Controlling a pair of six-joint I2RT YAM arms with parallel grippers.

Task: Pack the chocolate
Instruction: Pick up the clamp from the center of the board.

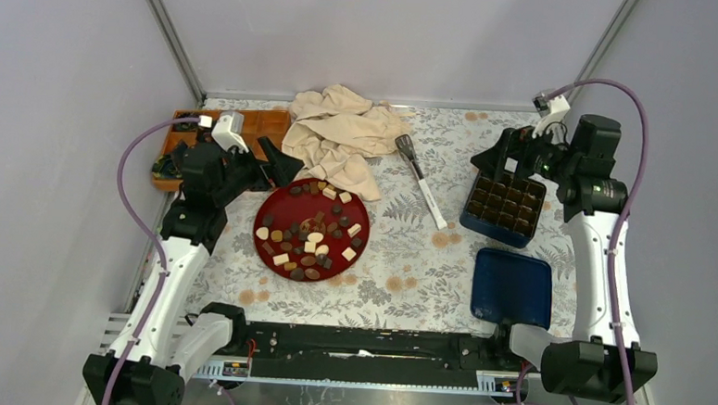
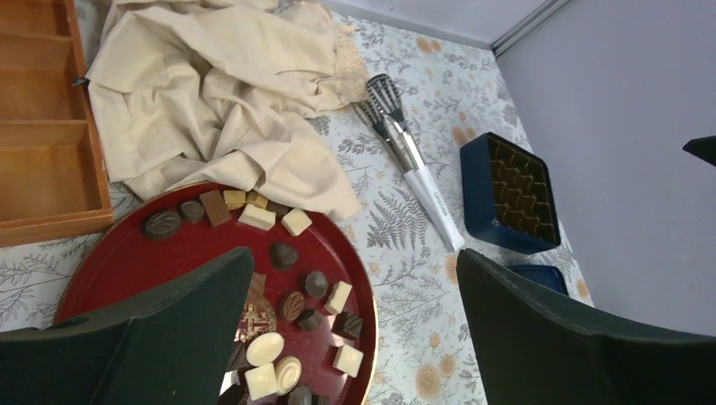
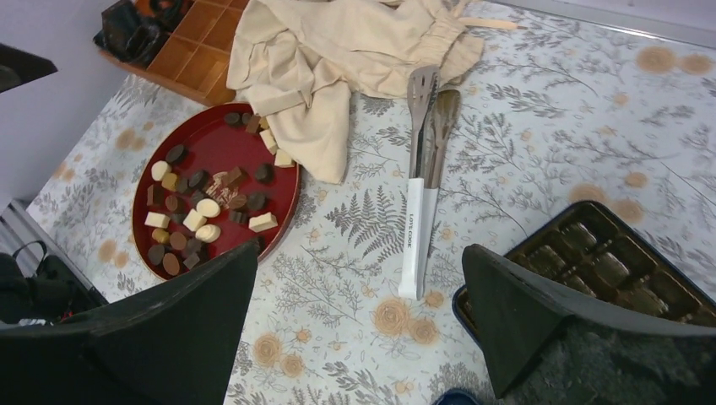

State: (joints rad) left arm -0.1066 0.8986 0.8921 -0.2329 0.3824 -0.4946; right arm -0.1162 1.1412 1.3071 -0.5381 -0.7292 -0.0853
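The chocolate, many small dark, light brown and cream pieces, lies on a round red plate left of centre. It also shows in the left wrist view and the right wrist view. A blue box with an empty brown moulded insert stands at the right. My left gripper is open and empty above the plate's far left edge; in its own view the jaws stand wide apart. My right gripper is open and empty above the box's far left corner, and is also wide apart in its own view.
A beige cloth lies at the back and overlaps the plate's far rim. Metal tongs with a white handle lie between plate and box. A wooden divided tray sits at the back left. The blue lid lies near the front right.
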